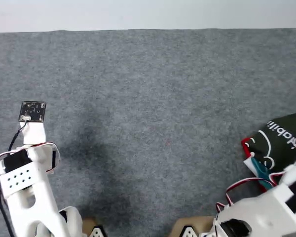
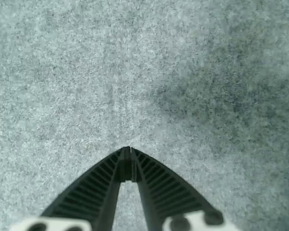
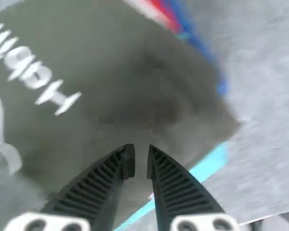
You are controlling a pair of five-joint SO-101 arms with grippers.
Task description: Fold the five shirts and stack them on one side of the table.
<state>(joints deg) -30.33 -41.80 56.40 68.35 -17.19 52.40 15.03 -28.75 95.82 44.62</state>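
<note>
Shirts (image 1: 281, 140) lie stacked beneath the slightly parted right tool (image 3: 137, 156); the left tool (image 2: 130, 153) hangs closed over grey mat (image 1: 153, 94).

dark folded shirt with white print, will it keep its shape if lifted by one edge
Probably not: the dark folded shirt looks like soft cloth, so it would likely droop and unfold. Pushed, it may slide off the teal layer beneath.
</note>
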